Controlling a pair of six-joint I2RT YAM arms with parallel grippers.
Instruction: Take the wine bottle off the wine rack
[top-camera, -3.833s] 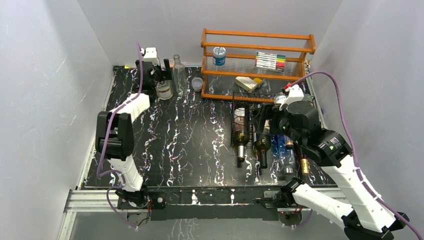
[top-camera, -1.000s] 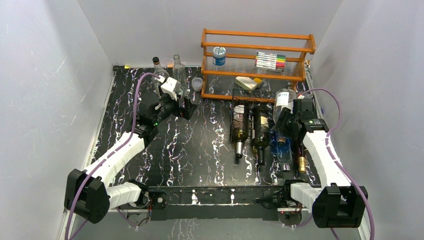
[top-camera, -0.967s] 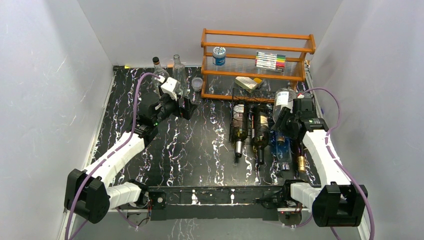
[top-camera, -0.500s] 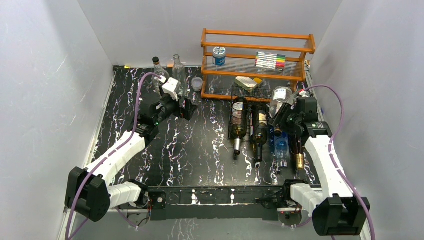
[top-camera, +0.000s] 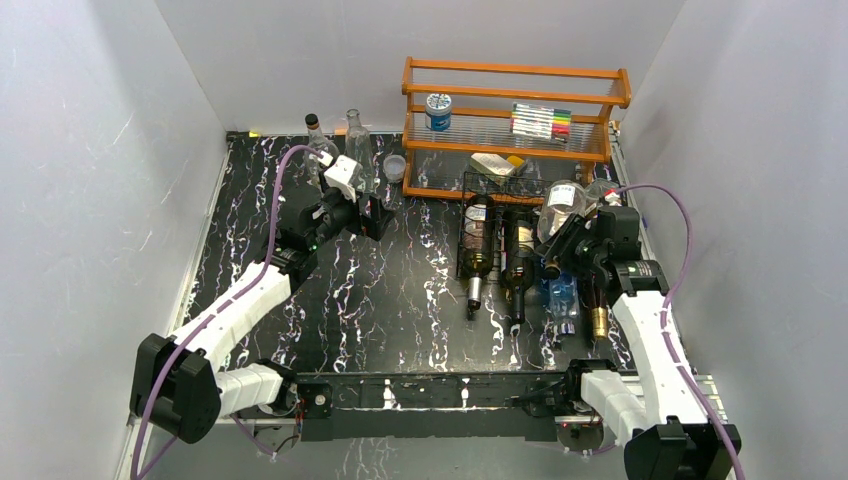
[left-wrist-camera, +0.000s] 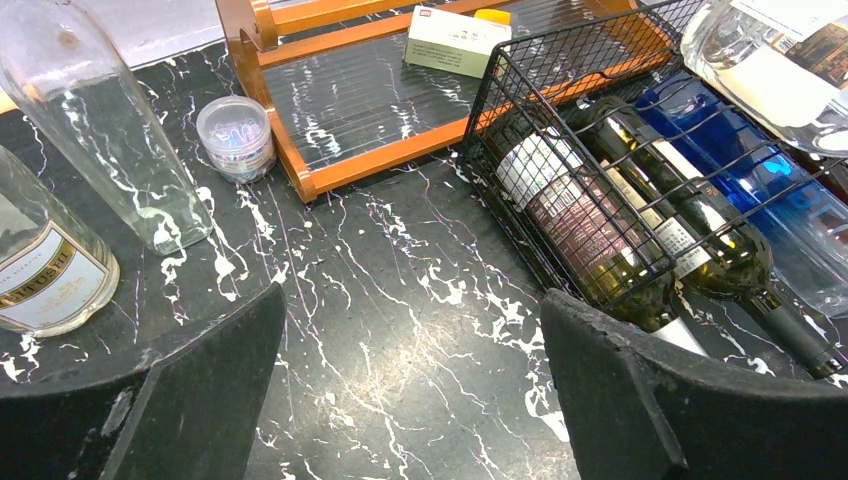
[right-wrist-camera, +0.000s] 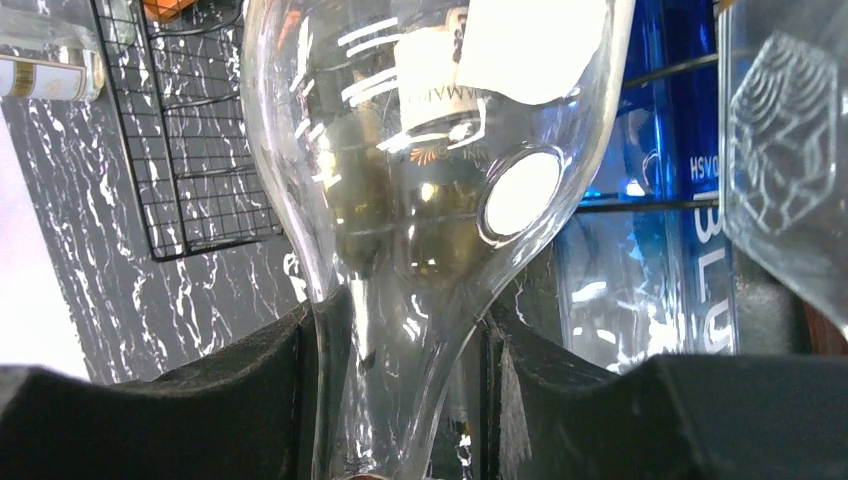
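Two dark bottles (top-camera: 480, 250) lie side by side in the left slots of the wine rack (top-camera: 495, 185), necks pointing toward the arm bases, with a blue bottle (top-camera: 562, 295) lying to their right. I read the right gripper (top-camera: 563, 258) as clamped on the neck of the clear wine bottle (top-camera: 558, 203). In the right wrist view both fingers (right-wrist-camera: 260, 385) press against the glass neck from either side. That bottle is tilted, with its labelled body higher than the neck, and it hangs over the right half of the rack, above the blue bottle. I cannot tell whether it touches the wire anywhere. The left gripper (top-camera: 372, 215) hovers over the marbled table (top-camera: 400, 300), left of the rack and apart from it. Its fingers (left-wrist-camera: 200, 400) are spread wide with nothing between them. The orange shelf (top-camera: 515, 95) stands just behind the rack.
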